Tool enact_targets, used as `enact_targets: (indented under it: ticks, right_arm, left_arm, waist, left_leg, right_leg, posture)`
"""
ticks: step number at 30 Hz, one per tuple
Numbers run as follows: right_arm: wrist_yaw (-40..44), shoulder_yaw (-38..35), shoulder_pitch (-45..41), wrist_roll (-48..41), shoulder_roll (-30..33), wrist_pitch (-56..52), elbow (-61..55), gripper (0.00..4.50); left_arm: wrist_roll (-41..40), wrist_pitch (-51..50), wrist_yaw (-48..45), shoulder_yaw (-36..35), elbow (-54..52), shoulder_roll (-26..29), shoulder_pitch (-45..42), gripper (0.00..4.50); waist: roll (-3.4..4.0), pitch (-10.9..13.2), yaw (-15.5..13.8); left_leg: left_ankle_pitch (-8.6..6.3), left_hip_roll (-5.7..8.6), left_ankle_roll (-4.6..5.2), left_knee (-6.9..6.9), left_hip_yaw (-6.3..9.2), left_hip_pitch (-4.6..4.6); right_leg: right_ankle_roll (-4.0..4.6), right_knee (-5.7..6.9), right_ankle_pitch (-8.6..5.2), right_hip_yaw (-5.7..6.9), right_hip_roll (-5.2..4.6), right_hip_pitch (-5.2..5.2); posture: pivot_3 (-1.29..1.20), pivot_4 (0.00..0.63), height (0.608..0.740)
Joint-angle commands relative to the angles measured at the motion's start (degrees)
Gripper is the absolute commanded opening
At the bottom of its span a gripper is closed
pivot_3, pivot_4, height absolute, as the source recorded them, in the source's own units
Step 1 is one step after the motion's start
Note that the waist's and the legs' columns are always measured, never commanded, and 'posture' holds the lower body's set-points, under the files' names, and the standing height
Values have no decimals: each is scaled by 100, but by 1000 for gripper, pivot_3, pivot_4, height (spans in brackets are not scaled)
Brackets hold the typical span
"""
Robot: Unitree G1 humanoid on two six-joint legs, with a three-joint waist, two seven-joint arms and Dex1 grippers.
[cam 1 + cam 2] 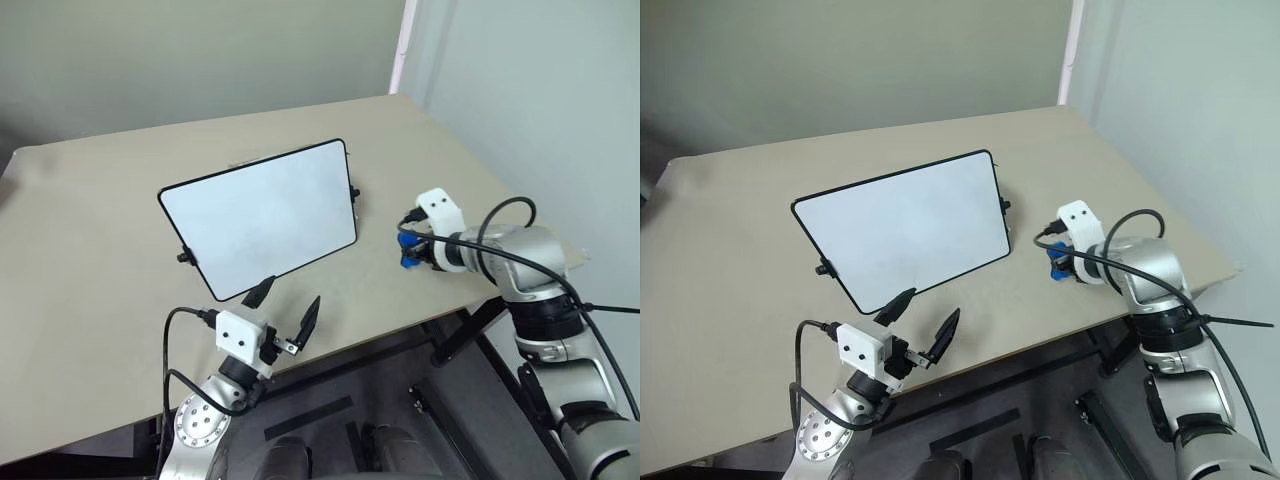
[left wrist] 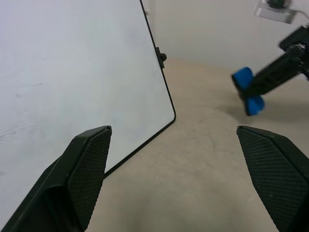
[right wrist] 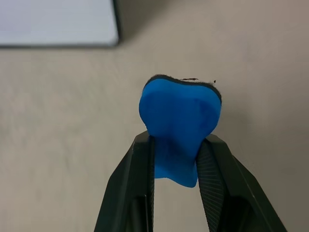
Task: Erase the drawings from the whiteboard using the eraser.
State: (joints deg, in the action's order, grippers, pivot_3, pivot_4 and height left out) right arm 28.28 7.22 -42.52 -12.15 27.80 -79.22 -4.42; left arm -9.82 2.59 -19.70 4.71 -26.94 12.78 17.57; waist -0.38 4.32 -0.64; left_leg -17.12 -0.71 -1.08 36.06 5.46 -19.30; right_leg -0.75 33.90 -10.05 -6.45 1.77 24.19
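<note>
Left gripper (image 1: pixel 290 308): lower left of the head view, black fingers spread wide, nothing between them. Parked just below the board's bottom edge, looks like it's only keeping out of the way, or ready to steady the board.

Whiteboard (image 1: pixel 262 218): rectangular white board with thin black rim, rounded corners and small black side knobs, centre-left of the frame, propped at a tilt on the beige table (image 1: pixel 90 250). Tilted face points toward the arms, so probably set that way for easy wiping.

Drawings: can't spot any blue scribble on the board. Surface reads as clean white with maybe faint grey smudges in the left wrist view. So either already wiped or too faint to tell; guessing the erasing part is basically done.

Eraser (image 3: pixel 179 113): small blue soft block with a dark felt edge, right of centre in the head view, off to the right of the board and well clear of it, just above the tabletop.

Right gripper (image 3: pixel 175 159): right side of the frame, fingers nearly closed and pinching the eraser's narrower end, felt side facing away from the fingers. Squeezed enough that the block bulges, so the grip looks solid.

Containers: none around, just the bare table.
</note>
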Motion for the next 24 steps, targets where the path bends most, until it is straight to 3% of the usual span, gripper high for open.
enact_targets:
  ticks: [1,8,17,24]
  right_arm:
    - [46,-146,180,-71,163,192,13,1246]
    - [-135,-160,333,54,-4,900,624,1246]
    - [9,-127,434,-22,225,1094,349,4215]
    - [726,-826,1501,-444,1149,1960,-1217,4215]
  left_arm:
    - [-13,104,-20,23,-84,-18,-17,4500]
    - [-27,91,-45,-16,-68,9,-59,4500]
    - [-72,96,-70,-122,-66,79,-60,4500]
    - [-123,83,-96,-234,-85,124,-72,4500]
  waist:
    - [1,0,6]
    - [12,1,39]
    - [15,3,2]
    - [21,0,-46]
  left_leg:
    - [0,0,0,-2,0,5]
    - [-1,-2,3,-5,2,21]
    - [-13,-2,12,-5,2,13]
    - [-43,3,18,-2,1,14]
  right_leg:
    - [-1,0,0,0,1,-2]
    - [-7,0,-4,-3,8,-13]
    - [-11,-2,-7,-6,6,-9]
    - [-1,-7,-14,-8,5,-37]
  posture:
    - [0,150,730]
    - [0,150,730]
    - [0,150,730]
    - [0,150,730]
